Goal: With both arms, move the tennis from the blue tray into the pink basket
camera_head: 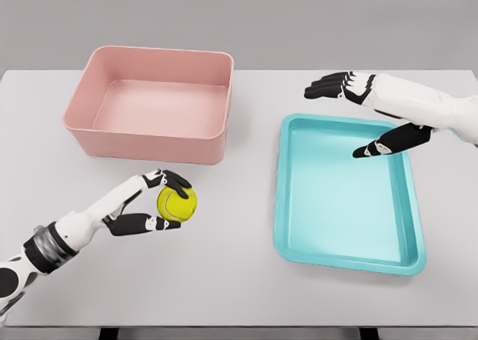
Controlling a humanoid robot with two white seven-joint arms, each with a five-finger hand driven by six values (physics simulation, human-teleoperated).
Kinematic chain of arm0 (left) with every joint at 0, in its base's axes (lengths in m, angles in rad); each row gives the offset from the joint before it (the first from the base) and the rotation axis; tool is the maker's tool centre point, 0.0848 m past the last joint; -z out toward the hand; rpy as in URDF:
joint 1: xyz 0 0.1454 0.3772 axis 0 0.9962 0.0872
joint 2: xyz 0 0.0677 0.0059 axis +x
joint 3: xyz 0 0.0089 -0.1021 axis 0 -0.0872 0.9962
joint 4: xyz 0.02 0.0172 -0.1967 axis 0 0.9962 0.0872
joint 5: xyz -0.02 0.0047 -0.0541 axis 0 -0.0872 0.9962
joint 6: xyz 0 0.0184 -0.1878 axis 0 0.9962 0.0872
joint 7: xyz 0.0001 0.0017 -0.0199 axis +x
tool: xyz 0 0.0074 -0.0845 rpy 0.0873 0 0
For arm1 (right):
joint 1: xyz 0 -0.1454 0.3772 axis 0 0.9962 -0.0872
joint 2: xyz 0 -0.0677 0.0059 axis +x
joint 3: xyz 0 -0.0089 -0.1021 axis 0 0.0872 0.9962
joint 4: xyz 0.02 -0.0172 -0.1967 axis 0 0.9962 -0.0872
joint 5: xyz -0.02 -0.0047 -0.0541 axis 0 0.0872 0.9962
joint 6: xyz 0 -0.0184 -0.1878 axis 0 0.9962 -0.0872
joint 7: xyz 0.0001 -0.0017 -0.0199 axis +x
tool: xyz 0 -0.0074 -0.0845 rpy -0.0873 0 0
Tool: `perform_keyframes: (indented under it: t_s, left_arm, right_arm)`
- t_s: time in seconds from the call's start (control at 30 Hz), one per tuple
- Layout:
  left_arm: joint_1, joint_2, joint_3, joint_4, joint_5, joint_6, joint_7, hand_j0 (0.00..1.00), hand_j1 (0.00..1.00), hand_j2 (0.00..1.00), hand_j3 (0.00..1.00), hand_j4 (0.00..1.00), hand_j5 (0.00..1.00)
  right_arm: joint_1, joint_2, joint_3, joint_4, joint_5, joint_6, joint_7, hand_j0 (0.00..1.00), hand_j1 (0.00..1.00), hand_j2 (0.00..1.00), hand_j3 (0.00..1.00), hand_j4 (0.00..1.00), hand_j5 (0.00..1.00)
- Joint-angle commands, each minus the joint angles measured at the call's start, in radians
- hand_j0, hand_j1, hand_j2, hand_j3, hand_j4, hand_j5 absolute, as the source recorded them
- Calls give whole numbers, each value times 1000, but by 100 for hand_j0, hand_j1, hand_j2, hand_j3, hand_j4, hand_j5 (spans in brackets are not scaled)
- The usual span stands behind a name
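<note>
We see our left hand [153,203] gripping the yellow tennis ball [177,203] in front of the pink basket [151,104], above the pale grey table [224,280]. Our right hand [373,108] hovers with fingers spread, holding nothing, over the blue tray [345,259], right of the basket. Behind the basket stands a plain grey wall [239,19].

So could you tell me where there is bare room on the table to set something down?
Bare table lies along the near edge in front of the blue tray, and between it and the pink basket. It is crowded near the left hand holding the tennis ball; the right hand hovers over the tray.
</note>
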Motion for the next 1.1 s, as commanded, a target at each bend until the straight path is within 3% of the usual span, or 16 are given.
perform_keyframes:
  t_s: [0.0, 0.63, 1.07]
  left_arm:
    - [-2, 1, 0, -1, 5, -38, 0, 49, 49, 49, 49, 49, 49]
    - [-109, -7, 5, -1, 11, -101, 2, 48, 48, 48, 48, 48, 48]
    - [-213, -1, 12, 2, 104, -19, 2, 47, 47, 47, 47, 47, 47]
  right_arm:
    - [0, -2, -1, 0, -7, 3, -1, 100, 100, 100, 100, 100, 100]
    - [-2, -1, -1, 0, -9, 6, -1, 100, 100, 100, 100, 100, 100]
    - [-2, -2, -1, 0, -9, 6, -1, 100, 100, 100, 100, 100, 100]
